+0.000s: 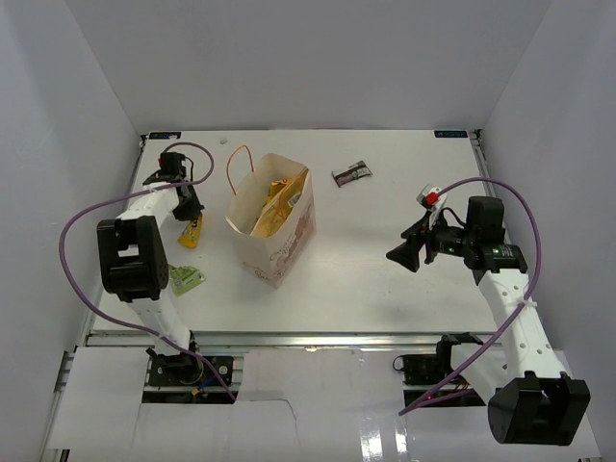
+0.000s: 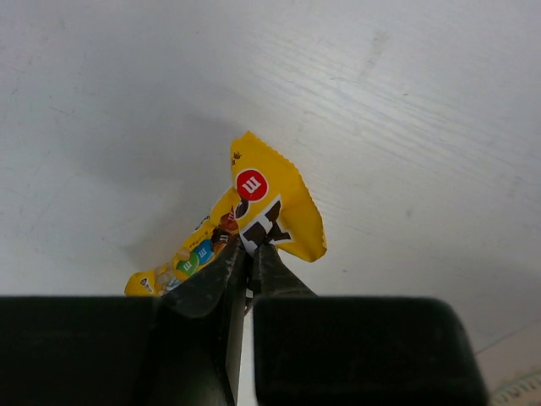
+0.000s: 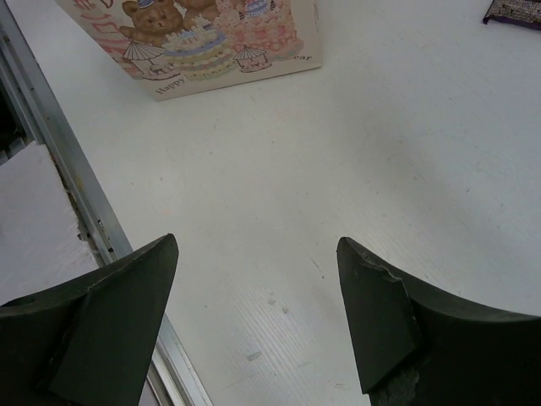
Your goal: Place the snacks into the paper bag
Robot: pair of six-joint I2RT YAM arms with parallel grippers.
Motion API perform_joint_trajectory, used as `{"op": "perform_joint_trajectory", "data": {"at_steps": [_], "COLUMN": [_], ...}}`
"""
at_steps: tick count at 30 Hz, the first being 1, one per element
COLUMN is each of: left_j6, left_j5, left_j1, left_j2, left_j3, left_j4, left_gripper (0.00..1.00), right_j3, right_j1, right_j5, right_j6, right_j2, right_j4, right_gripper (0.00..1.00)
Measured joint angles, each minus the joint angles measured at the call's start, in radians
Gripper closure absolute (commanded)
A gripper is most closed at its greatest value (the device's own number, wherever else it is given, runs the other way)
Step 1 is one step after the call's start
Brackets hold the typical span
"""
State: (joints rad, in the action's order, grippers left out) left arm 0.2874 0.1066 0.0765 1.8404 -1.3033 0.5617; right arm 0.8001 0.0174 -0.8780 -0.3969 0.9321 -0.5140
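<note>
Left wrist view, left tool (image 2: 252,252) clamped on yellow wrapper (image 2: 269,193), right tool (image 3: 256,247) spread apart

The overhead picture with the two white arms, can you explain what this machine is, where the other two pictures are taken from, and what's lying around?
These are two robot arms bolted at the near edge of a white table, each ending in a two-finger gripper. The overhead picture comes from a fixed camera above and behind them. The other two come from small cameras on the wrists, looking past each arm's own fingers. The left gripper is shut on a yellow wrapper. The right gripper is open and holds nothing. On the table stands a cream paper bag with a chip bag inside. A dark bar lies beyond it, and a green pouch lies by the left arm.
</note>
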Motion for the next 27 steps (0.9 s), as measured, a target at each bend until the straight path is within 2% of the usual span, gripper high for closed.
{"op": "perform_joint_trajectory", "data": {"at_steps": [4, 10, 13, 17, 21, 27], "left_j6": [0.014, 0.108, 0.155, 0.201, 0.236, 0.298], "left_j5": [-0.035, -0.118, -0.197, -0.354, -0.513, -0.705], "left_j1": [0.000, -0.001, 0.000, -0.002, -0.026, -0.129], "left_j2": [-0.121, -0.489, -0.671, -0.835, -0.866, -0.792], "left_j3": [0.036, 0.102, 0.102, 0.096, 0.031, -0.097], "left_j4": [-0.024, -0.082, -0.151, -0.269, -0.348, -0.420], "left_gripper": [1.00, 1.00, 1.00, 1.00, 1.00, 1.00], "right_j3": [0.000, 0.017, 0.056, 0.087, 0.089, 0.088], "right_j1": [-0.025, -0.040, -0.041, -0.043, -0.043, -0.046], "right_j5": [-0.008, -0.016, -0.021, -0.034, -0.042, -0.041], "right_j6": [-0.001, -0.041, -0.067, -0.085, -0.091, -0.105], "right_j2": [-0.010, 0.000, 0.026, 0.054, 0.072, 0.073], "right_j4": [-0.002, -0.035, -0.054, -0.060, -0.062, -0.063], "right_gripper": [0.19, 0.18, 0.18, 0.18, 0.18, 0.18]}}
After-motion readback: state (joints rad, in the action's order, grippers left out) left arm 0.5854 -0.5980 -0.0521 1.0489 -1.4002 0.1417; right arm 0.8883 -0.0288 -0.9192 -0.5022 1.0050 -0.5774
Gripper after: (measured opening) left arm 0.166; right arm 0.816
